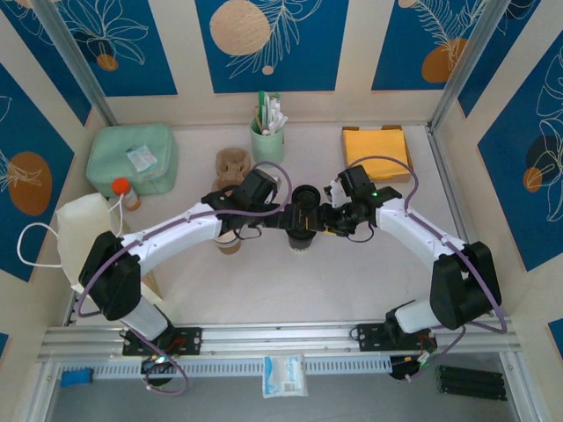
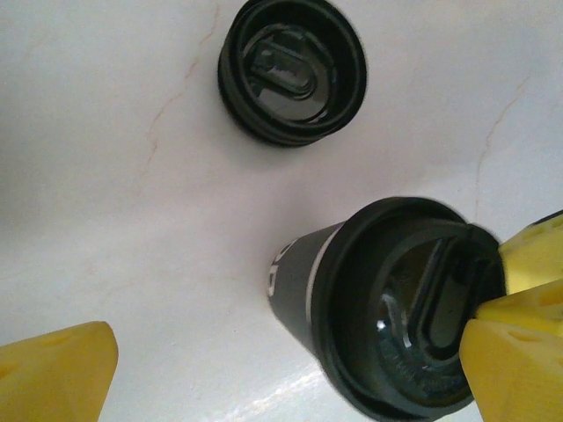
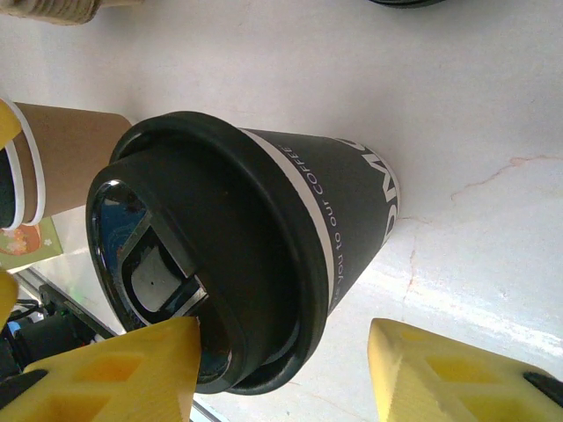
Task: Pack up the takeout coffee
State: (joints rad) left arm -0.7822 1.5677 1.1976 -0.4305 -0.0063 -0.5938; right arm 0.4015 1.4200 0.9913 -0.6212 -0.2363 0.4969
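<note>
The takeout coffee (image 3: 343, 202) is a dark grey paper cup with white lettering and a black lid (image 2: 413, 308), upright mid-table (image 1: 302, 239). My left gripper (image 2: 290, 334) is open around it, and its right finger (image 2: 519, 352) touches the lid's rim. My right gripper (image 3: 283, 330) is open too. Its left finger (image 3: 106, 369) rests against the lid's edge, while the other finger (image 3: 457, 378) stands apart from the cup. The grippers meet over the cup, left (image 1: 280, 220) and right (image 1: 325, 220). A brown paper cup (image 3: 66, 163) with a white rim stands beside it (image 1: 229, 243).
A loose black lid (image 2: 290, 70) lies upside down just behind the cup (image 1: 305, 195). Behind it are a pulp cup carrier (image 1: 231, 165), a mint-green cup of stirrers (image 1: 268, 132), yellow napkins (image 1: 376, 149) and a mint-green box (image 1: 132, 158). A white bag (image 1: 84, 233) is at the left.
</note>
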